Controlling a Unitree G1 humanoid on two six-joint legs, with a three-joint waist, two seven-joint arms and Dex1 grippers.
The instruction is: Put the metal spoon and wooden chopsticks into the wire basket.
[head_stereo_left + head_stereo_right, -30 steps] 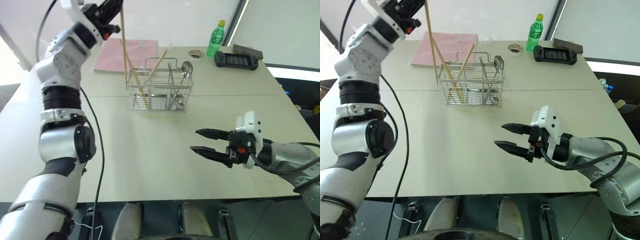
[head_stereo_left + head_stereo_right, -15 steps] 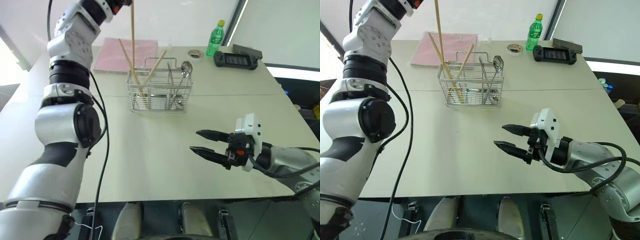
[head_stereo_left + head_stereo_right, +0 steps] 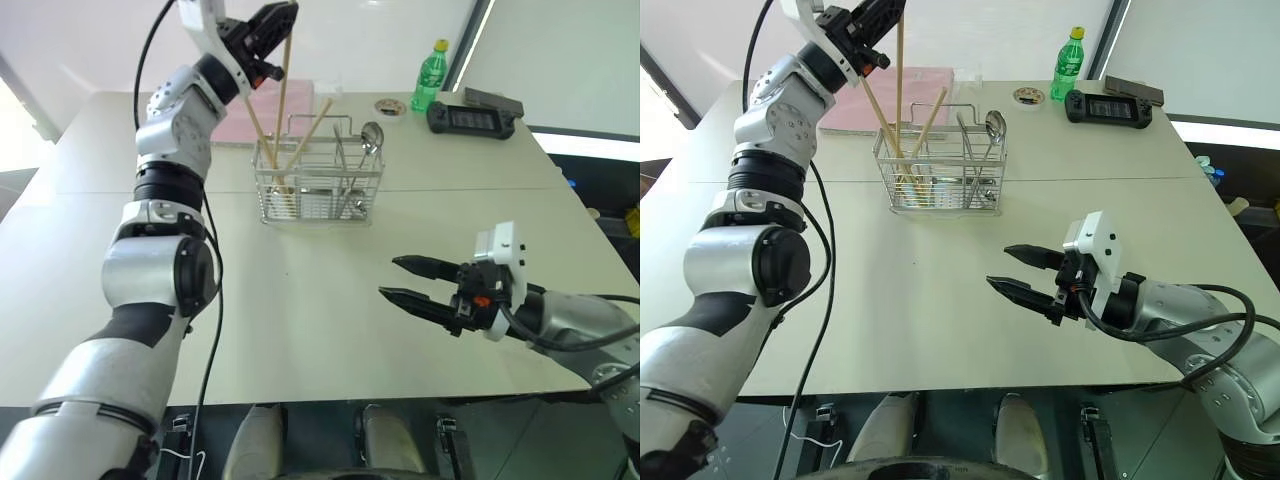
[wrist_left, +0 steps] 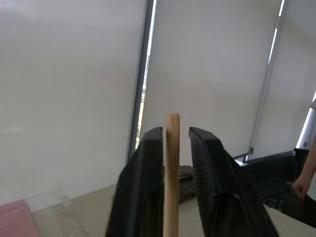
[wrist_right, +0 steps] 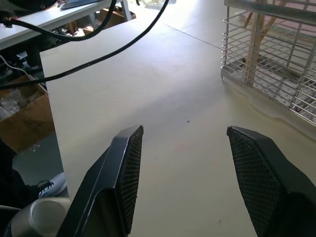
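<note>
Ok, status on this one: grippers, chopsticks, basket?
Left gripper above silver wire basket, pale wooden chopstick upright between its fingers, lower end in basket. Right gripper open, empty. Nothing in the way.

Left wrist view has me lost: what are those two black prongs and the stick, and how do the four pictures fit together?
This is a two-armed humanoid robot. The two wide pictures come from its head, looking down over a table. The two close ones come from a camera on each wrist. The black prongs belong to the left end effector, raised over the wire basket. Between them is a wooden chopstick whose lower end stands in the basket. A gap shows beside it, so it looks released. Two more chopsticks and the metal spoon stand inside. The right end effector hovers open and empty. Farther back lie a green bottle, a pink folder and a black controller.
</note>
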